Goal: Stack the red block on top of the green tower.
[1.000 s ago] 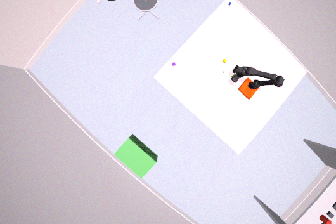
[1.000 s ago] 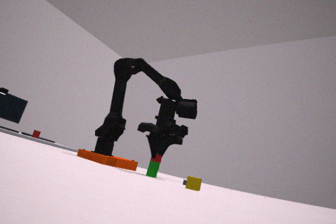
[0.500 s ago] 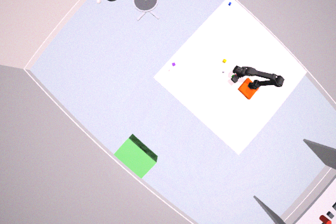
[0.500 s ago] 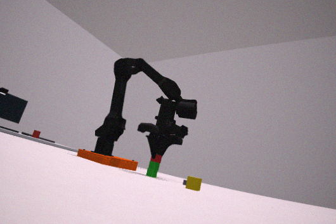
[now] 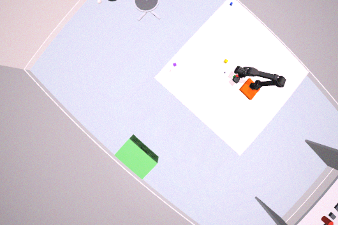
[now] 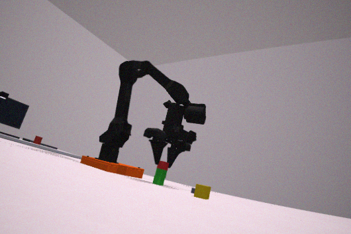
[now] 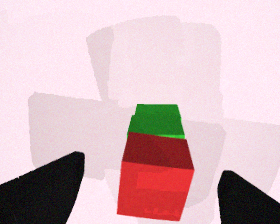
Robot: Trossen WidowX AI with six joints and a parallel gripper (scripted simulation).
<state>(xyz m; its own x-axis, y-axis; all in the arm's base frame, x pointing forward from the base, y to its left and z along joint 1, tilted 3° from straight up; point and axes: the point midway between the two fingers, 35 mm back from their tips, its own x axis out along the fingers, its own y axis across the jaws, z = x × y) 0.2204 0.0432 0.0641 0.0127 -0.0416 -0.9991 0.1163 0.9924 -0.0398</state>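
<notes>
Jaws are sitting released and spread, gripping nothing: in the wrist view the two fingers are standing off either side of the red block [image 7: 155,185] with visible gaps, no contact. Red block is resting on top of the green tower [image 6: 159,176], looking roughly squared to it in the exterior view, stack reading upright on the white surface [image 6: 83,202]. Gripper [image 6: 164,162] is hanging directly above, fingertips bracketing the block's upper part, so the block is lying straight down between the jaws along the stack's vertical axis. Judging from that, the exit needs to be pure vertical; any sideways drift is putting a finger into the red block and risking the tower. Yellow cube [image 6: 202,191] is sitting off to the side, well apart, not in the way. Orange base plate [image 6: 112,167] is near the tower but not touching
</notes>
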